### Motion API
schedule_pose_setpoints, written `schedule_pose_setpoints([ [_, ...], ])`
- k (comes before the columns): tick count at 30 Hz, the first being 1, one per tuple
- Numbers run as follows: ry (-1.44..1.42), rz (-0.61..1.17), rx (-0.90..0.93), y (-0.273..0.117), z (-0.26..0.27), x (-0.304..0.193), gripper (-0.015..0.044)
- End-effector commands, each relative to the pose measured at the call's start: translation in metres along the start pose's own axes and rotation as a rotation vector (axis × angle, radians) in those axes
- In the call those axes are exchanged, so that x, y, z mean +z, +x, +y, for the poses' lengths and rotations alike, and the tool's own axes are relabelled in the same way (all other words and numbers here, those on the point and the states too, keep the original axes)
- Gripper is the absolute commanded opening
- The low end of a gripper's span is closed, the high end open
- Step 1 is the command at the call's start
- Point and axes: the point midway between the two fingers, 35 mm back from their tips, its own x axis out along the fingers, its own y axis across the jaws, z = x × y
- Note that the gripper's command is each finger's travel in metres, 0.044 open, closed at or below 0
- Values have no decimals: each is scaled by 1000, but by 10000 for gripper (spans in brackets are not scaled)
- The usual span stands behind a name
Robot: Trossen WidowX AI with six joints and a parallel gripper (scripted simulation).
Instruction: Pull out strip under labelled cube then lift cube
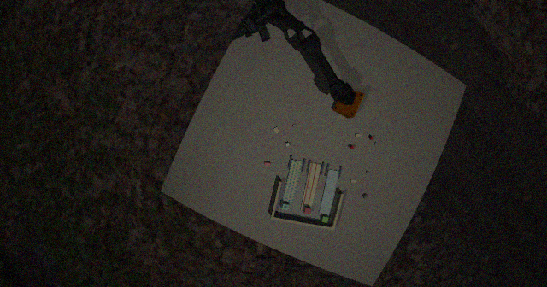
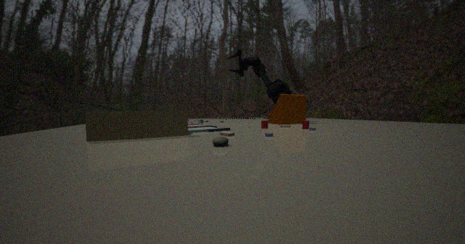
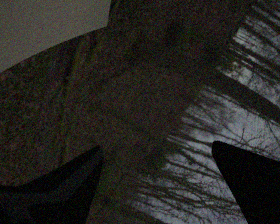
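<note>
Three strips lie side by side in the top view: a green-and-white patterned strip, a cream strip with red lines and a pale blue strip. A teal cube, a pinkish-red cube and a green cube are at their lower ends, one per strip. I cannot make out which cube bears the label. My gripper is open and empty, raised high beyond the table's upper left edge, far from the strips. The cubes are hidden in the exterior view.
A three-sided wall stands around the cube ends; the strips' other ends stick out of its open side. Small red blocks, a pink piece, a grey stone and several small pale pieces lie about.
</note>
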Motion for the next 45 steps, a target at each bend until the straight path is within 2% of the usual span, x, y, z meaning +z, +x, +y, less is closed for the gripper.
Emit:
schedule_pose_setpoints([
  [1,-11,1,-7,0,-1,0,400],
  [3,-117,2,-53,0,-12,3,400],
  [7,-522,-45,-74,25,-67,46,400],
  [11,-752,-69,-99,38,-96,75,400],
  [23,-1673,-118,-275,75,-183,216,400],
  [34,-2424,-154,-471,86,-200,348,400],
  [45,-3193,-108,-830,76,-173,482,400],
])
